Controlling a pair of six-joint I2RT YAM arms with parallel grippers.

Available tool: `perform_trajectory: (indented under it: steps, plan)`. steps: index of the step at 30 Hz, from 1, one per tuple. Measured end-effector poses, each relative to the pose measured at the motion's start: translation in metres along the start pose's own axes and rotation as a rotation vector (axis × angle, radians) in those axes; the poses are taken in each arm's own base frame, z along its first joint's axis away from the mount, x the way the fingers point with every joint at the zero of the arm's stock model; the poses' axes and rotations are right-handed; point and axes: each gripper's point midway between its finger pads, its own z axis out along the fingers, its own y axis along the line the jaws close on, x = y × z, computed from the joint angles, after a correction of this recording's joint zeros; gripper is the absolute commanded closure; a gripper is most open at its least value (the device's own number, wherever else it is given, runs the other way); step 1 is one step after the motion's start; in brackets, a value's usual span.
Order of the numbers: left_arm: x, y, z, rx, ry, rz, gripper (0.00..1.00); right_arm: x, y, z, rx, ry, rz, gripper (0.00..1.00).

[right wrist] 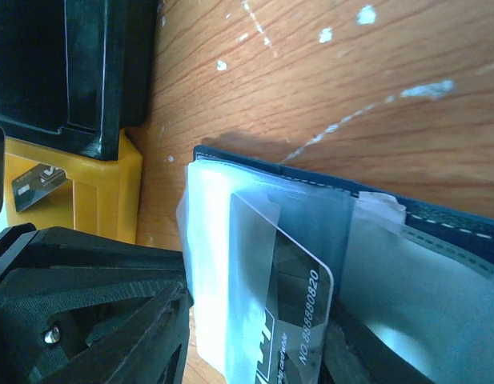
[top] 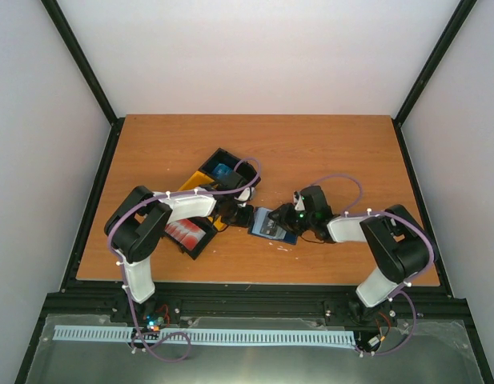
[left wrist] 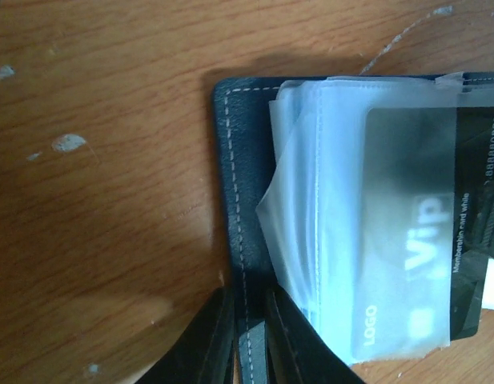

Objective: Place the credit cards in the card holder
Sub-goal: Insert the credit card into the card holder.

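A: Where's card holder [top: 272,225]?
B: Open on counter [top: 327,152], btwn both arms. Left end effector [left wrist: 247,312] clamped on its stitched edge.
A: And credit card [left wrist: 468,264]?
B: Dark VIP one, partly inside clear sleeve [left wrist: 327,200]. Right end effector [top: 299,216] sits at holder; grip can't tell.

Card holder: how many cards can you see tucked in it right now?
1: a dark VIP card sits partway in a clear sleeve of the card holder. More may be hidden behind it.
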Motion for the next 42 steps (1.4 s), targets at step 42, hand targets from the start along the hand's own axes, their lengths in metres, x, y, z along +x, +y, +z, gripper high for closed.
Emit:
perform_trajectory:
  steps: [42]
  plan:
    - [0.006,-0.006,0.000,0.039,0.025,0.000,0.83,0.012,-0.003,-0.006,0.365,0.059,-0.017,0.42]
